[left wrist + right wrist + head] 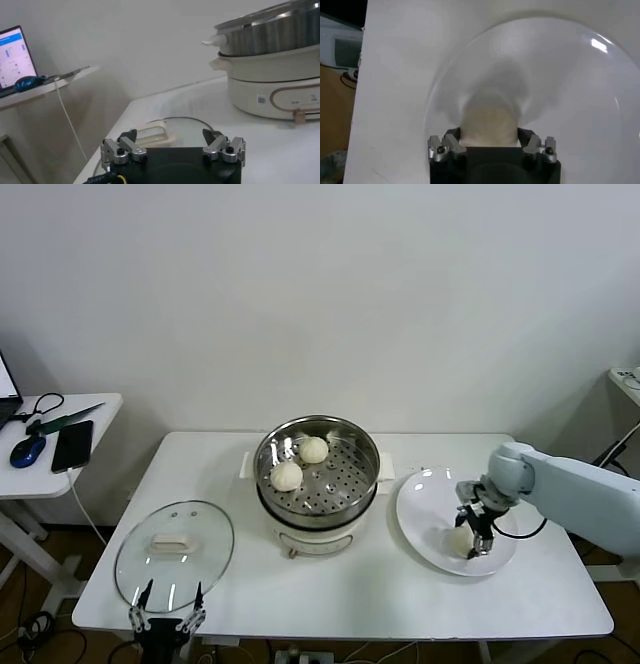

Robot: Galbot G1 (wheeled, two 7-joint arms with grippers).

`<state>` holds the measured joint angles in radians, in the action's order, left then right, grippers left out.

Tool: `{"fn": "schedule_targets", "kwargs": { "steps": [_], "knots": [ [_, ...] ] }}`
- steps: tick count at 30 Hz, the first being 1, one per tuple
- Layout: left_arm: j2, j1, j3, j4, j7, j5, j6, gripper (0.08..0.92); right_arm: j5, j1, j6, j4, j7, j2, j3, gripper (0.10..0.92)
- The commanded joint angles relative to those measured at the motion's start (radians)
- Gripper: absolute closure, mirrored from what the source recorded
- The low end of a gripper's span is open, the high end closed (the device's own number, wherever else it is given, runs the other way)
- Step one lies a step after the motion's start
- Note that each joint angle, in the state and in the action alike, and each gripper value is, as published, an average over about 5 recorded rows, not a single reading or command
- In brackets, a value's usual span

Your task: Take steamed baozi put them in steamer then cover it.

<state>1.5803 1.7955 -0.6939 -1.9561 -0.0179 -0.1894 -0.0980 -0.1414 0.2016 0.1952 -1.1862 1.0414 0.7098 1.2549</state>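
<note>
The steamer [366, 472] stands mid-table and holds two baozi [314, 449] [286, 475]. A third baozi [460, 538] lies on the white plate [425, 494] to the right. My right gripper [473, 545] is down on the plate, open around this baozi. In the right wrist view the bun [487, 120] fills the gap between the gripper's [489, 139] fingers over the plate [560, 75]. A fourth baozi is not in view. The glass cover [205, 569] lies flat at front left. My left gripper [167, 616] is parked open at the table's front edge, just before the cover.
The left wrist view shows the left gripper [171, 142], the cover's handle [156, 133] and the steamer's side [270, 35]. A small side table [100, 406] at far left carries a phone [73, 446] and a mouse [28, 450].
</note>
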Motion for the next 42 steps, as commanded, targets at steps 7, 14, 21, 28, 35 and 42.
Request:
{"fn": "schedule_targets", "kwargs": {
  "steps": [7, 14, 21, 28, 35, 42],
  "knots": [
    [-0.002, 0.005, 0.002, -0.004, -0.001, 0.001, 0.001, 0.177, 0.021, 0.308, -0.284, -0.014, 0.055, 0.044, 0.167, 0.321],
    [-0.005, 0.003, 0.011, 0.0, 0.001, 0.001, 0.005, 0.177, 0.065, 0.66, -0.572, -0.048, 0.096, 0.176, 0.316, 0.318],
    [-0.005, 0.008, 0.016, -0.007, -0.004, 0.009, 0.005, 0.177, 0.083, 0.728, -0.697, -0.077, 0.102, 0.316, 0.27, 0.318],
    [-0.015, 0.009, 0.024, -0.019, 0.003, 0.016, 0.009, 0.177, 0.125, 0.658, -0.735, -0.092, 0.091, 0.508, 0.188, 0.313],
    [-0.025, 0.009, 0.022, -0.033, 0.007, 0.024, 0.015, 0.177, 0.209, 0.549, -0.781, -0.028, 0.085, 0.648, 0.185, 0.313],
    [-0.026, 0.007, 0.014, -0.022, 0.002, 0.032, 0.019, 0.177, 0.281, 0.443, -0.819, 0.033, 0.065, 0.728, 0.182, 0.31]
  ]
}}
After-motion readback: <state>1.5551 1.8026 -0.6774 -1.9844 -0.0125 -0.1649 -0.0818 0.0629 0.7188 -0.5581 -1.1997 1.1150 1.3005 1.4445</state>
